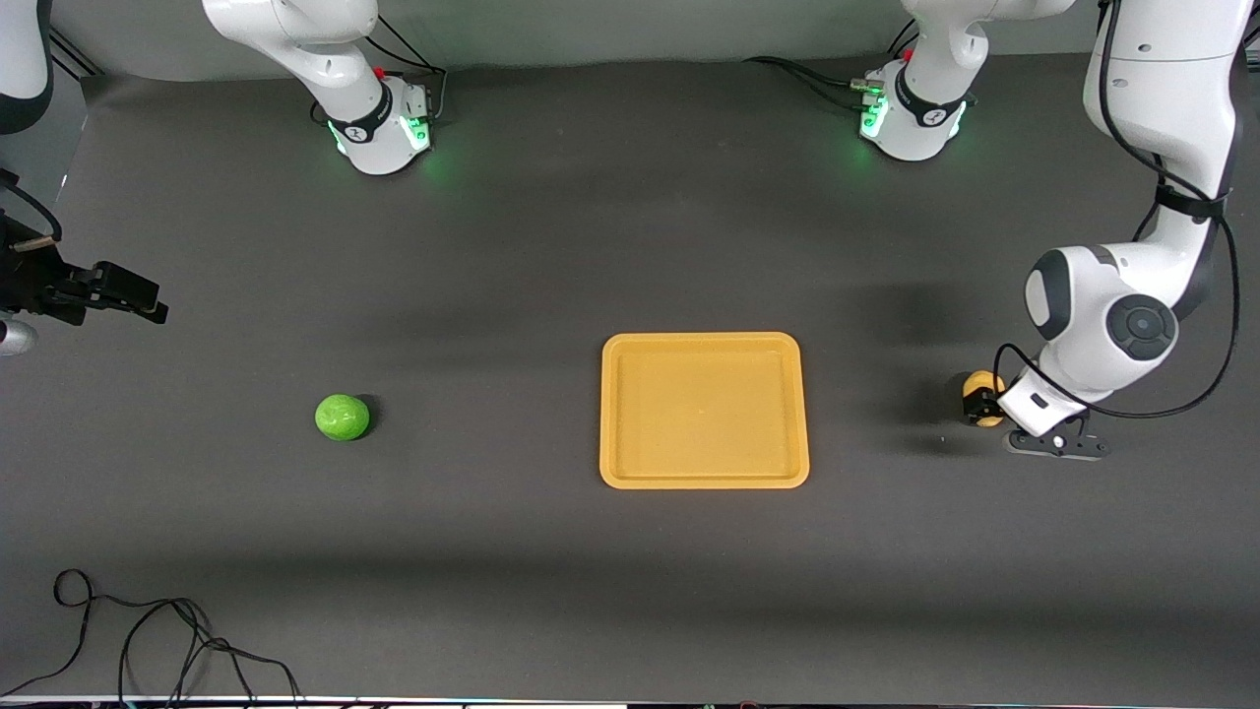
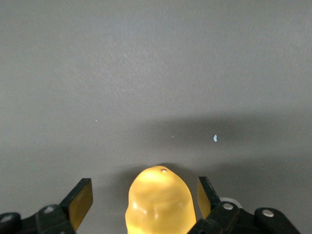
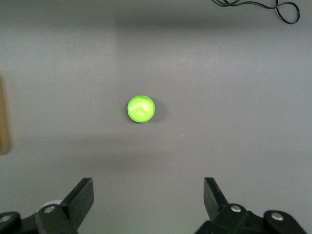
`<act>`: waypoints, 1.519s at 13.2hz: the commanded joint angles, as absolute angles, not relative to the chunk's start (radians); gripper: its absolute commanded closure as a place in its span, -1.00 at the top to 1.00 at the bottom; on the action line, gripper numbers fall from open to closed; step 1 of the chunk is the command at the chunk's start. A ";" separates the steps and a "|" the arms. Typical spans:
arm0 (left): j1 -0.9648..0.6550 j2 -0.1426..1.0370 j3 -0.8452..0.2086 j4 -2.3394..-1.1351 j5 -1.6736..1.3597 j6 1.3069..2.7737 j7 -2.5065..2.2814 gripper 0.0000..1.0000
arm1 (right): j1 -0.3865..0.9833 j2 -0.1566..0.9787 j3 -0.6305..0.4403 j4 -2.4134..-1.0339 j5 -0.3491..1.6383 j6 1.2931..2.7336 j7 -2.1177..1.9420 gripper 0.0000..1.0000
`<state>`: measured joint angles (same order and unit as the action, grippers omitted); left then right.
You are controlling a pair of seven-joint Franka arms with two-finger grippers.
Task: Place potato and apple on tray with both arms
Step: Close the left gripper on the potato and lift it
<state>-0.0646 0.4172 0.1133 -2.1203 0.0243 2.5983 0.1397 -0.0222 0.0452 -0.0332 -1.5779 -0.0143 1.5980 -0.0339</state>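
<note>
The yellow-orange tray (image 1: pixel 630 463) lies bare at the table's middle. The green apple (image 1: pixel 342 417) sits on the table toward the right arm's end. It also shows in the right wrist view (image 3: pixel 141 108). The yellow-tan potato (image 1: pixel 980 382) sits on the table toward the left arm's end. My left gripper (image 1: pixel 982 406) is just above the potato, open, not yet down around it. My right gripper (image 1: pixel 148 303) is open and empty (image 3: pixel 148 195), up in the air.
A loose black cable (image 1: pixel 148 640) lies at the table's near corner at the right arm's end, also in the right wrist view (image 3: pixel 263 6). The arm bases (image 1: pixel 384 128) (image 1: pixel 911 118) glow green. The tray's edge (image 3: pixel 4 117) shows in the right wrist view.
</note>
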 commanded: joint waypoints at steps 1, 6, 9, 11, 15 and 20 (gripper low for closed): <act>-0.066 0.382 0.114 -2.186 -0.015 2.635 0.155 0.91 | -0.026 0.058 -0.037 -1.557 0.002 1.601 -0.061 1.00; -0.072 0.394 0.112 -2.229 -0.017 2.717 0.153 0.48 | -0.025 0.060 -0.037 -1.557 -0.002 1.608 -0.060 1.00; -0.077 0.394 0.110 -2.235 -0.018 2.718 0.147 0.10 | -0.023 0.060 -0.037 -1.563 -0.002 1.608 -0.060 1.00; -0.081 0.385 0.107 -2.235 -0.020 2.704 0.137 0.05 | -0.025 0.060 -0.037 -1.565 -0.002 1.608 -0.060 1.00; -0.095 0.324 0.034 -2.209 -0.023 2.585 -0.001 0.01 | -0.023 0.060 -0.037 -1.565 -0.002 1.611 -0.060 1.00; -0.130 0.270 -0.095 -2.056 -0.023 2.298 -0.260 -0.01 | -0.023 0.060 -0.037 -1.565 -0.002 1.617 -0.060 1.00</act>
